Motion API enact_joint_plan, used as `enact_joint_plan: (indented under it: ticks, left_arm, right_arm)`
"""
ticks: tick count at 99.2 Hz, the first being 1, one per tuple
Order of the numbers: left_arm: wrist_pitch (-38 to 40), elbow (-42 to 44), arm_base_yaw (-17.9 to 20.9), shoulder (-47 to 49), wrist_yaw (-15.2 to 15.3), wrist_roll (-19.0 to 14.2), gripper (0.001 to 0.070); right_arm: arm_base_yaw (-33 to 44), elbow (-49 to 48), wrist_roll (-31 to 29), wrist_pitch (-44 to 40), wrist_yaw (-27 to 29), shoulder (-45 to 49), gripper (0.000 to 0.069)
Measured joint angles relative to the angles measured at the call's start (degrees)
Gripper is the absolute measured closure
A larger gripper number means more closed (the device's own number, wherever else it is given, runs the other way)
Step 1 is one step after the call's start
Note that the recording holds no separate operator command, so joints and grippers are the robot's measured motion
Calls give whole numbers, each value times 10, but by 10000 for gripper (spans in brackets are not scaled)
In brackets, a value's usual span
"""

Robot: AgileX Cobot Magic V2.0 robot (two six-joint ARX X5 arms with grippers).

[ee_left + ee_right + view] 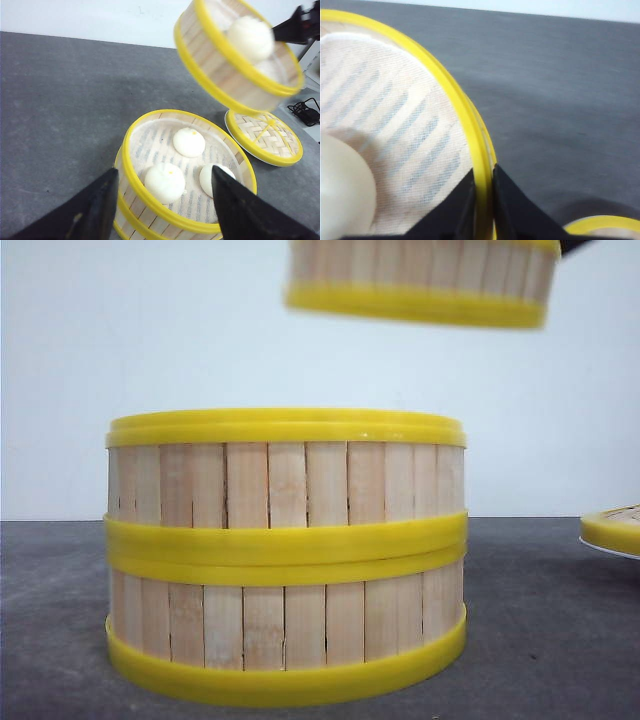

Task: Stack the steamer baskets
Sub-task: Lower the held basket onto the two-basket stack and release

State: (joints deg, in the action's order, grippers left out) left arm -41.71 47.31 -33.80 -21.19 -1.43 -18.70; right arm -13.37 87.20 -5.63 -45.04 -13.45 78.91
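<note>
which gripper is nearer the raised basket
Right. The right gripper pinches the raised basket's rim; the left gripper hangs open over the two-basket stack below.

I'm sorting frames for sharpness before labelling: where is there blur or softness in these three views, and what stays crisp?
Front view: the lifted basket is smeared by motion, while the two-basket stack is crisp. Left wrist view: the lifted basket is soft again, its buns washed out; the left hand fingers are dark and slightly blurred. Right wrist view: everything is soft, including the right hand pinching the yellow rim.
</note>
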Motion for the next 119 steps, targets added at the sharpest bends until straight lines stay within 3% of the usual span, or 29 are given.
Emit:
enact_joint_plan:
  ticks: [19, 57, 119]
  left_arm:
    - [0, 0, 0, 0, 0, 0, 359]
    - [-1, 0, 0, 0, 0, 3, 358]
    - [-7, 0, 0, 0, 0, 9, 359]
  right_arm:
    - [-69, 2, 14, -43, -11, -14, 665]
    - [-164, 2, 33, -69, 11, 47, 665]
    - [-182, 2, 40, -61, 37, 129, 665]
